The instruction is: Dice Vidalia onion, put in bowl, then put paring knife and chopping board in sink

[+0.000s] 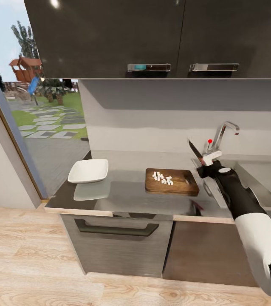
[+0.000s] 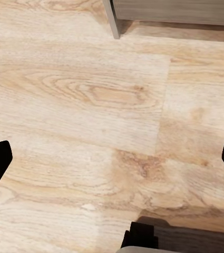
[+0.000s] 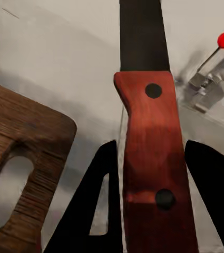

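In right gripper (image 3: 148,200): paring knife (image 3: 148,132), blade tip cropped.

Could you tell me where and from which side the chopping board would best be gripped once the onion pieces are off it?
Probably at its slotted handle end: the chopping board lies flat on the countertop, and the right wrist view shows a cut-out in the edge nearest the right gripper. Come from the sink side, after releasing the paring knife.

Lighting: even, bright daylight from the window (image 1: 38,114) at left. Glare spots on the dark upper cabinets (image 1: 110,34); glossy countertop (image 1: 122,191) mirrors the bowl (image 1: 88,171). Soft shadow beneath cabinets. Renders slightly soft; right wrist view blurred close-up.
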`<state>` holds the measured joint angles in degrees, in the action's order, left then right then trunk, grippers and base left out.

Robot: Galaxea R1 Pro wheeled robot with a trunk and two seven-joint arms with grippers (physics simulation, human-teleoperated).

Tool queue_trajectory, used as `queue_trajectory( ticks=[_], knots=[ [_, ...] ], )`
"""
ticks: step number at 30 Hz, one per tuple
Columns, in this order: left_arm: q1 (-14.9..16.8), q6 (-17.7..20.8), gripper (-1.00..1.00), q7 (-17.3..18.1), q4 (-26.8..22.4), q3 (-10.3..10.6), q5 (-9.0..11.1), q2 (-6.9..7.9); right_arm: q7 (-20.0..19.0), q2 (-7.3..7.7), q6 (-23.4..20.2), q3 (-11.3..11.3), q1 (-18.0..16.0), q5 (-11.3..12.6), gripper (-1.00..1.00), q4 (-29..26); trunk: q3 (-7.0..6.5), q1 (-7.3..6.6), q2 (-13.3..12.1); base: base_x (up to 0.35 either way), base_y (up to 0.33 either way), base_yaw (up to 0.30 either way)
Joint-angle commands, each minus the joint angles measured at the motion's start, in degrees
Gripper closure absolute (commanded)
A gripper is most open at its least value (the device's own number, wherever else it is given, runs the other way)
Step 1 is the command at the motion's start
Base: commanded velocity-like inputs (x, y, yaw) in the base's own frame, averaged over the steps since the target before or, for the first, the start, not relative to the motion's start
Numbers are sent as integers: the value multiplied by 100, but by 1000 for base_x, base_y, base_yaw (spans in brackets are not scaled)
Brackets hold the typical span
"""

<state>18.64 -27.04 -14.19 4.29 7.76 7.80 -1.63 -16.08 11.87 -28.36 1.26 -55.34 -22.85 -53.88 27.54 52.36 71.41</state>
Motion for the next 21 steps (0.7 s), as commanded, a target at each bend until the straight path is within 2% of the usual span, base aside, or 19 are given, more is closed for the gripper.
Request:
queue_trajectory(
  ticks=[1,3,6,15,21],
  knots=[
    [9,-38,-100,-5,26,51,55,-4,-239,6,-242,-200,-3,-59,100,-11,6,0,4,0,0,0],
    [10,-38,-100,-5,25,51,55,-4,-393,57,-553,-380,-2,-59,100,-9,6,0,4,0,0,0],
    [8,-38,-100,-5,27,51,53,-22,-449,235,-804,-466,-3,-46,100,17,6,0,4,0,0,0],
    [9,-38,-100,-5,28,51,37,-39,-458,271,-1000,-495,-3,-35,100,210,6,0,4,0,-12,0],
    [11,-38,-100,-5,28,51,37,-39,-458,272,-1013,-567,-3,-35,100,217,6,0,4,0,-189,0]
  ],
)
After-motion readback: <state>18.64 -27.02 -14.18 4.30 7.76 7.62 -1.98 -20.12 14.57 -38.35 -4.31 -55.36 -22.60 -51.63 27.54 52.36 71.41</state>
